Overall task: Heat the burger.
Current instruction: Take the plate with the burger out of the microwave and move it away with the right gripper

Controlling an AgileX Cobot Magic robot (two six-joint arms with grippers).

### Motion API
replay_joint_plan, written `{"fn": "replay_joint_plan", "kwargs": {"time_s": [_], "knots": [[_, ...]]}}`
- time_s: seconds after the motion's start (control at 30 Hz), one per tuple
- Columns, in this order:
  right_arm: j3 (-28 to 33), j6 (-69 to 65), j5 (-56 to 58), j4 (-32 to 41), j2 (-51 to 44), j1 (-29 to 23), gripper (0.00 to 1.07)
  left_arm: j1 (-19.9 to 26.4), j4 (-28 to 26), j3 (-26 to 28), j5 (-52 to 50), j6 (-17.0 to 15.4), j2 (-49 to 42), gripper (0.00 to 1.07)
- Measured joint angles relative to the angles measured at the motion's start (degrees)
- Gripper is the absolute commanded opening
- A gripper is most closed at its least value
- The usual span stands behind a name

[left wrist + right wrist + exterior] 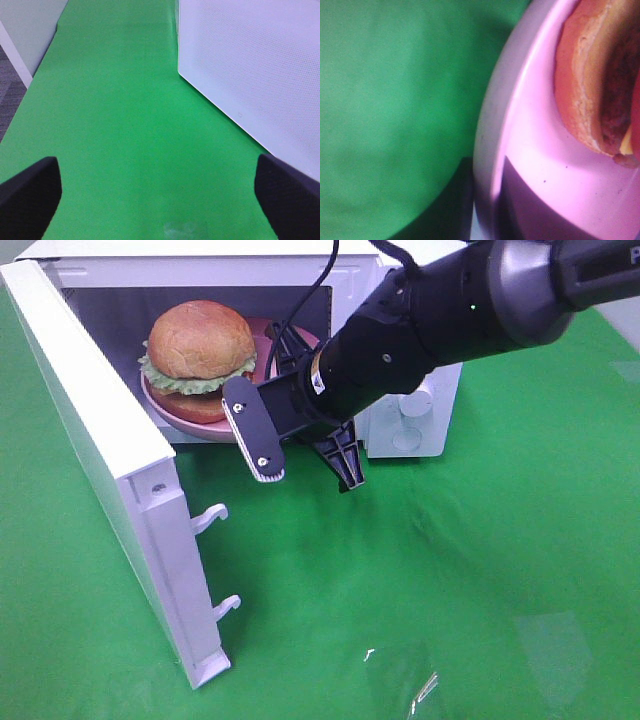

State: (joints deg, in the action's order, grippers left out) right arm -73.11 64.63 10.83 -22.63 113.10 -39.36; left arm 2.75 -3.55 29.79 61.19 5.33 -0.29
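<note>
- The burger [200, 348] is seen on a pink plate [185, 412] inside the open white microwave [410, 430], in the upper left of the exterior high view.
- The right gripper [285, 360] reaches in at the plate's right rim; its fingertips are hidden, but the jaws are clenched narrow, apparently on the rim, though the grasp itself is not shown.
- The step in hand is judged to be seating the plate: it should be pushed level and fully inward, and only then released, so the burger is not tipped.
- The arm should be drawn straight out, clear of the microwave door [110, 470], which stands wide open at the left.
- The left gripper [160, 200] is spread wide and empty above the cloth, beside the door.
- A green cloth [420, 590] covers the table; grey floor is glimpsed at the left edge of the left wrist view.
</note>
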Motion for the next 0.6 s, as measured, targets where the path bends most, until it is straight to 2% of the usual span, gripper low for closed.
{"fn": "replay_joint_plan", "kwargs": {"time_s": [0.03, 0.13, 0.23, 0.6], "knots": [[2.3, 0.1, -1.4, -0.8, -1.4, 0.0, 0.00, 0.0, 0.0, 0.0, 0.0, 0.0, 0.0, 0.98], [3.2, 0.2, -1.8, -1.5, -1.9, 0.0, 0.00, 0.0, 0.0, 0.0, 0.0, 0.0, 0.0, 0.98], [6.9, 0.4, -3.6, -2.9, -4.6, 0.0, 0.00, 0.0, 0.0, 0.0, 0.0, 0.0, 0.0, 0.98], [13.5, 0.5, -5.0, -3.1, -12.2, 0.0, 0.00, 0.0, 0.0, 0.0, 0.0, 0.0, 0.0, 0.98]]}}
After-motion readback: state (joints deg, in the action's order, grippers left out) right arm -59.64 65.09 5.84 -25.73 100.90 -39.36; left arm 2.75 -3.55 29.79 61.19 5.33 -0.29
